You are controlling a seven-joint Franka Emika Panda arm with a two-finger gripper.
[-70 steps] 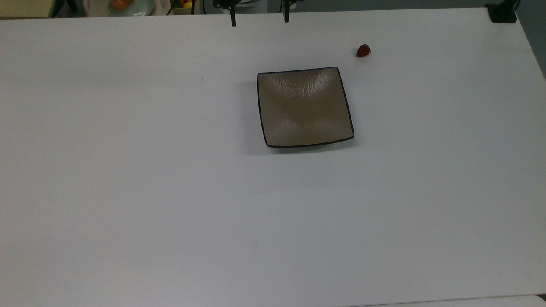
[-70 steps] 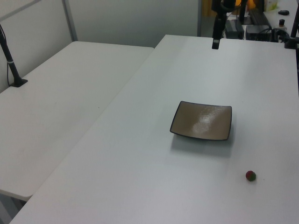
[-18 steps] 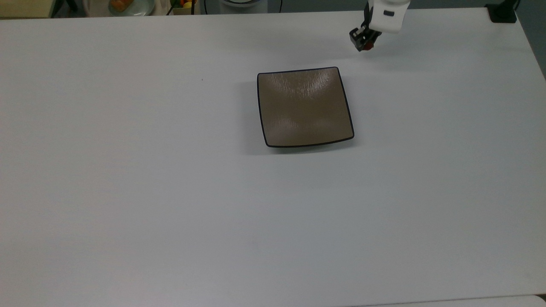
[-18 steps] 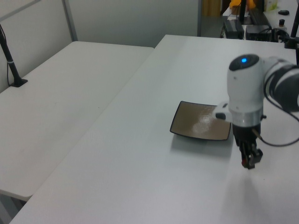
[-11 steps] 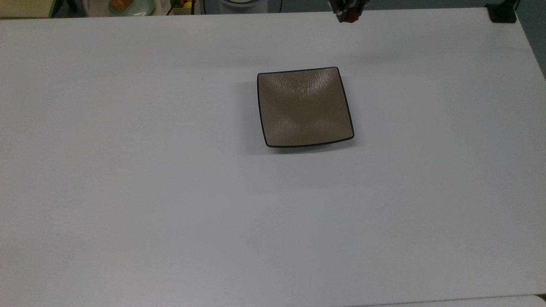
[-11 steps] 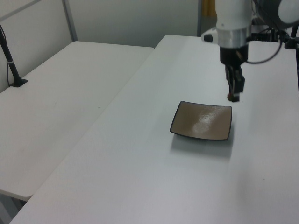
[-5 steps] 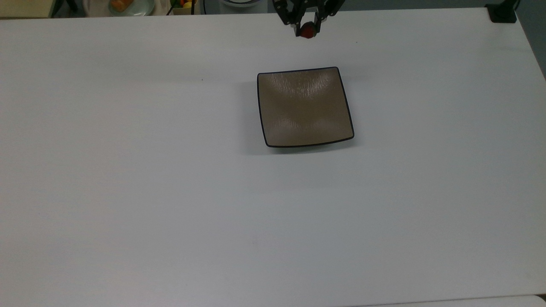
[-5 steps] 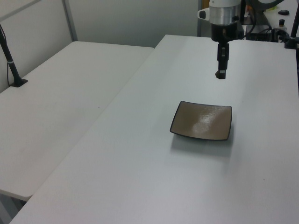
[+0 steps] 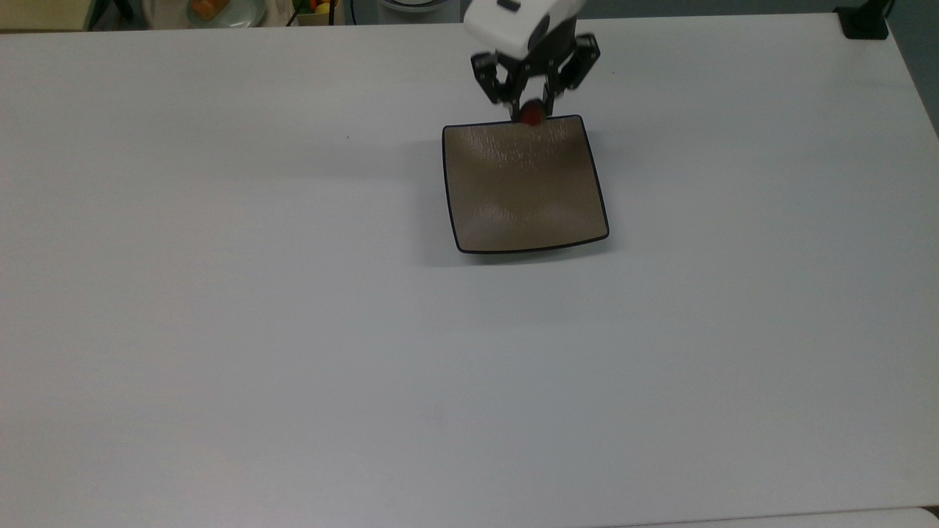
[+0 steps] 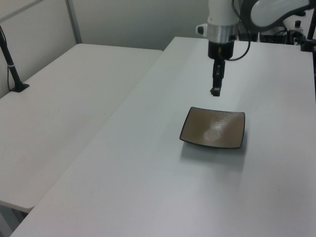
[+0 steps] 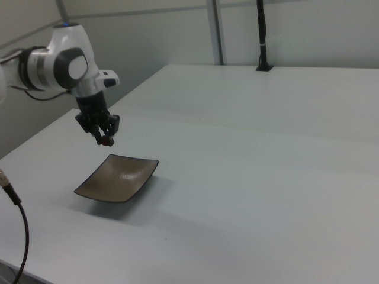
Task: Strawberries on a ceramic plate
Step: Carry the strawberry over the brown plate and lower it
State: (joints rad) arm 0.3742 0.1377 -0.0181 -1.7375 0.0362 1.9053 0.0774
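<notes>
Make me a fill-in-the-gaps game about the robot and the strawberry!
1. The gripper is holding a small red ____.
2. The plate has a ____ shape.
3. The plate sits on a ____ table.
4. In the right view, the gripper hangs ____ the plate, not touching it.

Missing words: strawberry; square; white; above

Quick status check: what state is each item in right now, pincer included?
Pincer: shut on the strawberry, raised above the table.
Strawberry: held in the air near the plate's far edge in the top view.
Ceramic plate: flat on the table, nothing on it.
</notes>
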